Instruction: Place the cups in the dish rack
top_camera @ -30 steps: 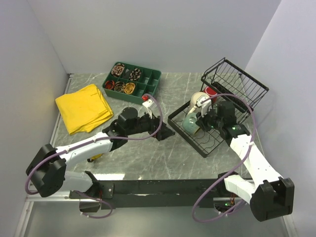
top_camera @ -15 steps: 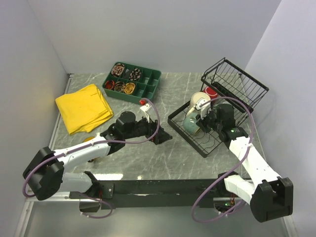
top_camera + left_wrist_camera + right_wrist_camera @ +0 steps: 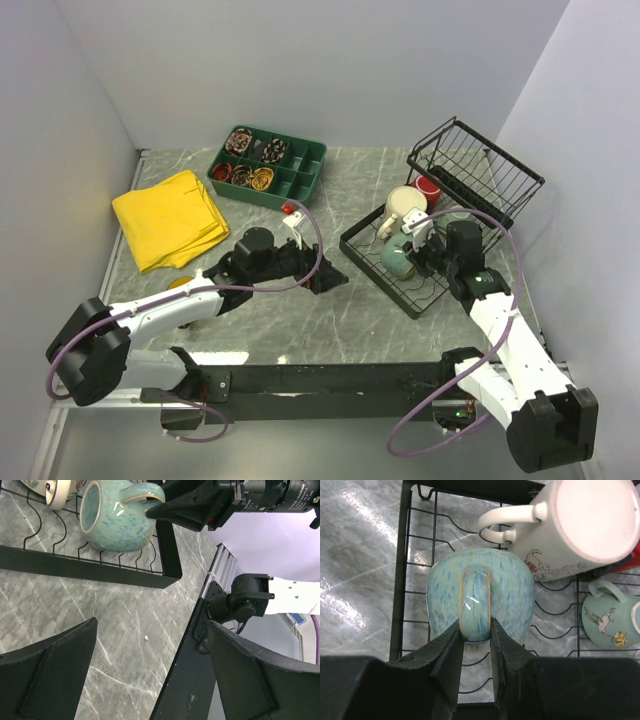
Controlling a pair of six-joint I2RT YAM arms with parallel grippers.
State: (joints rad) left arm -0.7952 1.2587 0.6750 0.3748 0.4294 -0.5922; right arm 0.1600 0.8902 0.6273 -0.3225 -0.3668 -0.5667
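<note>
My right gripper (image 3: pixel 476 632) is shut on the handle of the larger grey-green mug (image 3: pixel 480 597), which lies on its side on the slotted base of the black dish rack (image 3: pixel 402 580). In the top view the mug (image 3: pixel 396 258) is near the front of the rack (image 3: pixel 375 277), with the right gripper (image 3: pixel 418 254) beside it. A cream mug (image 3: pixel 575 525) lies just behind it, and a small pale teal mug (image 3: pixel 610 620) lies to the right. A red mug (image 3: pixel 428 188) sits by the raised basket. My left gripper (image 3: pixel 325 280) is open and empty over the table, left of the rack.
A dark green compartment tray (image 3: pixel 268 165) with small items stands at the back. A folded yellow cloth (image 3: pixel 172 218) lies at the left. Something yellow (image 3: pixel 180 284) shows partly under the left arm. The rack's raised wire basket (image 3: pixel 480 165) stands at the back right.
The right gripper has moved the grey-green mug slightly nearer and lower on the rack base. The left gripper has barely moved.
</note>
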